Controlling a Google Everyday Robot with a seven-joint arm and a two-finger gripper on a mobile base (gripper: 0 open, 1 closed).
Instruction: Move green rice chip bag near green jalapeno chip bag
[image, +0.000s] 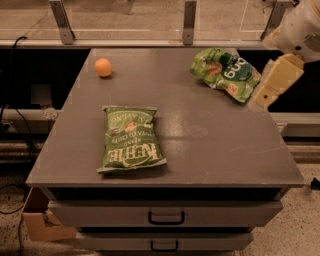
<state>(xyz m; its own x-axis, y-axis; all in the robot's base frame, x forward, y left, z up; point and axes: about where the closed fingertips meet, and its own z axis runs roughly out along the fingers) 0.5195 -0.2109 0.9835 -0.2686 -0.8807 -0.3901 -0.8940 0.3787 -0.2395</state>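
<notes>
The green rice chip bag (226, 73), light green and wrinkly with a dark green round patch, lies at the far right of the grey table top (210, 135). The green jalapeno chip bag (131, 139), flat with white "KETTLE" lettering, lies at the front left of the table. My gripper (274, 84) hangs at the table's right edge, just right of the rice chip bag and apart from it. It holds nothing that I can see.
An orange ball (103, 67) sits at the far left of the table. Metal rail posts (189, 21) stand behind the far edge. Drawers with handles (166, 218) are below the front edge. A cardboard box (42, 222) is on the floor at the left.
</notes>
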